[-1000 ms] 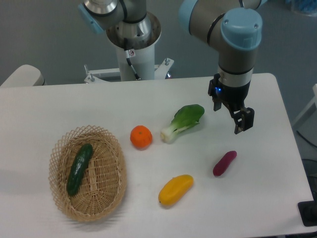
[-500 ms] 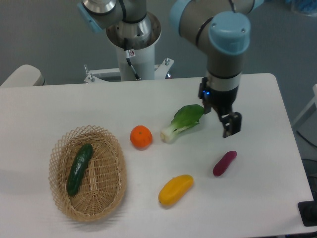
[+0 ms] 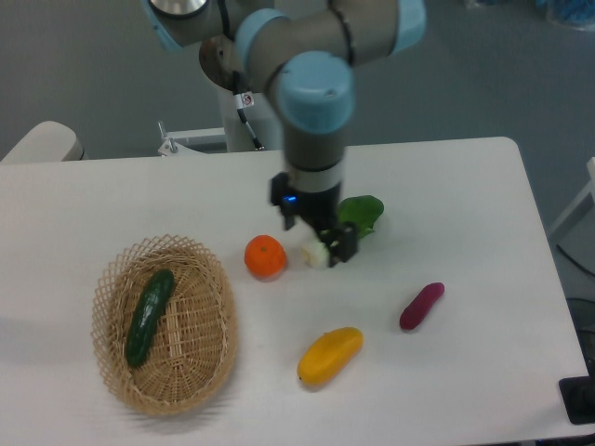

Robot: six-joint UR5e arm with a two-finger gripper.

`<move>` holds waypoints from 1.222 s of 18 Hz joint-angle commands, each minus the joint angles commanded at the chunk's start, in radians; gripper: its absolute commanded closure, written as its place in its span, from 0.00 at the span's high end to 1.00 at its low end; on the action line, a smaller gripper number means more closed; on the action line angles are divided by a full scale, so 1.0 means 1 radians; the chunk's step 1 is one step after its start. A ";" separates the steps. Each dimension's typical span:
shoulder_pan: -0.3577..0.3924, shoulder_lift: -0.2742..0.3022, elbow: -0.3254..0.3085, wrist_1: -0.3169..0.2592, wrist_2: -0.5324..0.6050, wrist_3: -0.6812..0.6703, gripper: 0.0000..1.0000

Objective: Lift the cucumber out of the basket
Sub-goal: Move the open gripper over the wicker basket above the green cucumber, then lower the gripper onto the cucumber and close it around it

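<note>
Inside the basket, left of centre: the cucumber, lying lengthwise. Right of the basket: gripper, well apart, over bok choy; jaw state indiscernible.

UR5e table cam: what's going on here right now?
The arm is mid-transit with nothing in its gripper, which hangs over the bok choy near the orange. It has swept left across the table over the last second, toward the basket. The cucumber lies untouched inside the basket. A yellow fruit and a purple vegetable sit on the table. The jaw state is hard to read from this angle.
</note>
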 joint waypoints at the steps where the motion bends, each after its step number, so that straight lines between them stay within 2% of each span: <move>1: -0.021 -0.002 0.000 0.000 0.000 -0.069 1.00; 5: -0.091 -0.035 -0.002 0.000 -0.044 -0.272 1.00; 7: -0.126 -0.049 -0.005 0.002 -0.057 -0.323 1.00; 11: -0.169 -0.086 -0.020 0.011 -0.055 -0.370 1.00; 14: -0.212 -0.135 -0.025 0.075 -0.049 -0.377 1.00; 22: -0.233 -0.196 -0.025 0.123 -0.052 -0.401 1.00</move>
